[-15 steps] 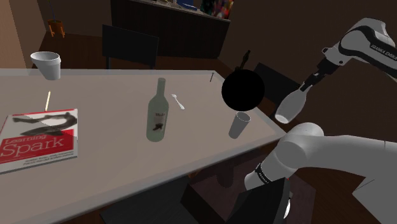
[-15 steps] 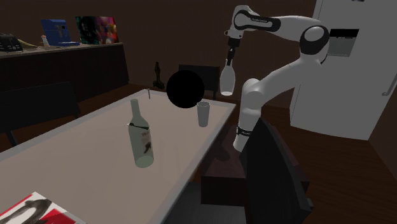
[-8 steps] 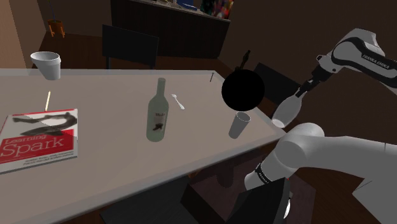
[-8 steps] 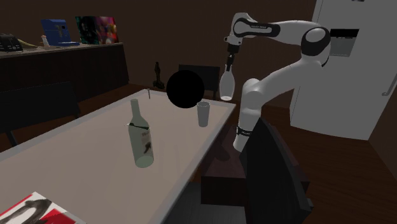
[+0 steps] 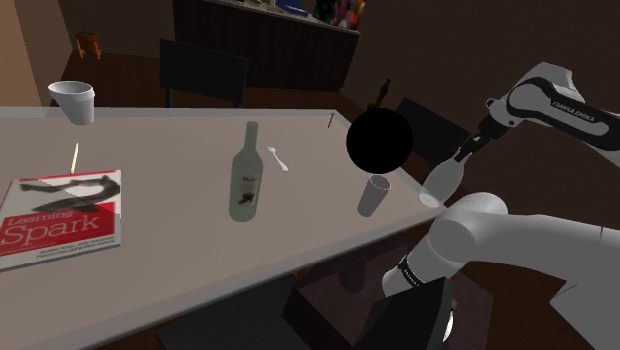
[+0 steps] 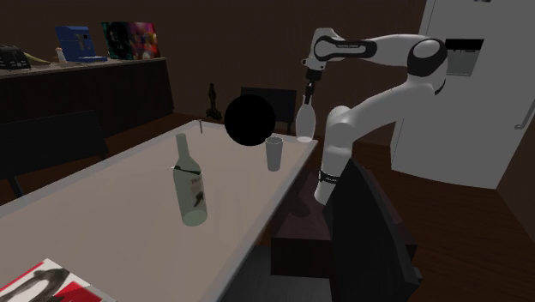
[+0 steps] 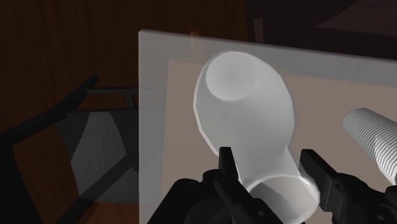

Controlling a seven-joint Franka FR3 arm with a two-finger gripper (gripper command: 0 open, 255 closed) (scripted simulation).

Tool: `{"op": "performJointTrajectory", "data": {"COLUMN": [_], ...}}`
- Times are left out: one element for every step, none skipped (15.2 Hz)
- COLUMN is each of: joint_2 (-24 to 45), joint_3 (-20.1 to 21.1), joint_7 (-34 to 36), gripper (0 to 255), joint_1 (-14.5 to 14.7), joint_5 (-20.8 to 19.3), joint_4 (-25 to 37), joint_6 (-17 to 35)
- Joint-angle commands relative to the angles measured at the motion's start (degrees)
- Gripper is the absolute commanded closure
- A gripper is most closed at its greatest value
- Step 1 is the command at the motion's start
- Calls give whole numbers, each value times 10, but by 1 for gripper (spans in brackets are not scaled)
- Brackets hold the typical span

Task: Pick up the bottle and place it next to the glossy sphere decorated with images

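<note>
The black two-finger hand (image 5: 465, 151) of the white Franka arm is clenched on the narrow neck of a plain white round-bellied bottle (image 5: 440, 179). The bottle hangs base-down at the corner of the pale grey counter (image 5: 179, 249) nearest the robot's stand. In the wrist view the fingers (image 7: 226, 159) press the neck from both sides, and the white bottle (image 7: 245, 108) widens away from them over the counter's edge (image 7: 156, 127). Whether its base touches the surface cannot be told.

From the second exterior view, the hand (image 6: 309, 88) holds the bottle (image 6: 305, 120) just behind a small grey cup (image 6: 273, 154). A large sphere (image 6: 249, 120) (drawn plain black here) sits near them on the counter (image 6: 129, 197). In the shoulder view the cup (image 5: 375, 195) stands between the sphere (image 5: 381, 142) and the counter's front edge, with the held bottle to their right.

Farther along the counter a greenish glass wine bottle (image 5: 245, 177) stands upright. Near it lies a small white spoon (image 5: 278, 158). A red-and-white book titled "Learning Spark" (image 5: 58, 211) and a white paper cup (image 5: 73, 100) lie well apart from the hand.
</note>
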Motion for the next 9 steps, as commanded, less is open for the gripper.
{"op": "performJointTrajectory", "data": {"joint_2": [-1,-1,-1,-2,-2,-2,-1,-1,0], "joint_3": [-10,-15,-21,-26,-31,-37,-43,-49,-56], "joint_7": [1,1,2,2,3,3,4,5,5], "gripper": [255,255,255,255,255,255,255,255,255], "joint_1": [-2,-3,-4,-5,-5,-6,-7,-7,-8], "joint_5": [-9,-13,-18,-22,-27,-31,-36,-41,-47], "joint_4": [-11,-17,-23,-29,-35,-40,-46,-51,-57], "joint_6": [12,19,25,31,38,44,50,57,65]}}
